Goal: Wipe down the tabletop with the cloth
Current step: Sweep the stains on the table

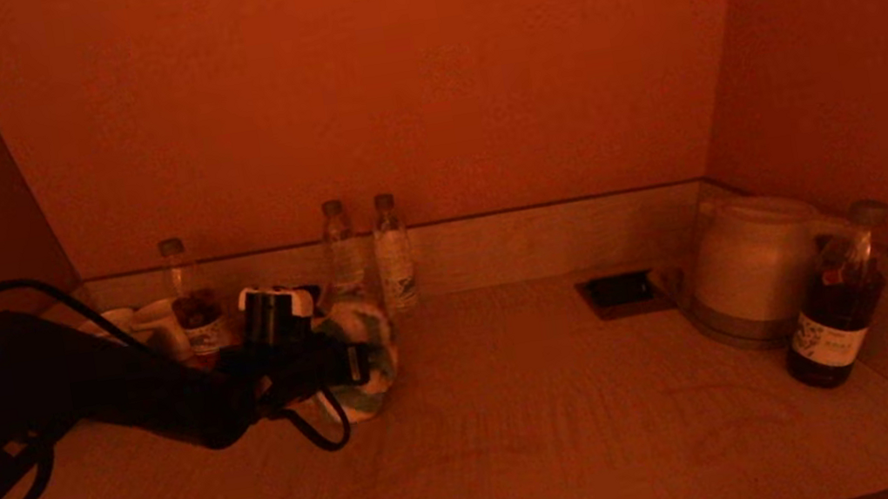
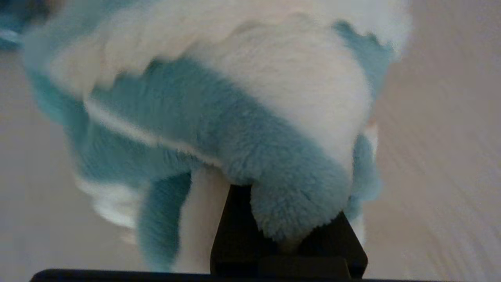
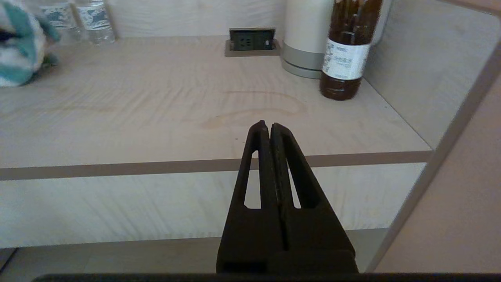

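The left end effector is gripping the bunched teal-and-white cloth at the worktop's back left, beside the water bottles. To wipe well, it probably needs steady downward pressure and sweeps toward the faint ring stain. The right end effector is idling, pinched closed, at the front edge.

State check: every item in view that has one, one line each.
Fluffy teal-and-white cloth: bunched, held in the left gripper, on the pale wooden tabletop.
Left gripper: jaws shut on the cloth.
Right gripper: jaws shut, empty, parked off the tabletop's front edge.
Dark brown bottle: upright, capped.
Two clear water bottles: upright, capped.
White kettle: lid down.
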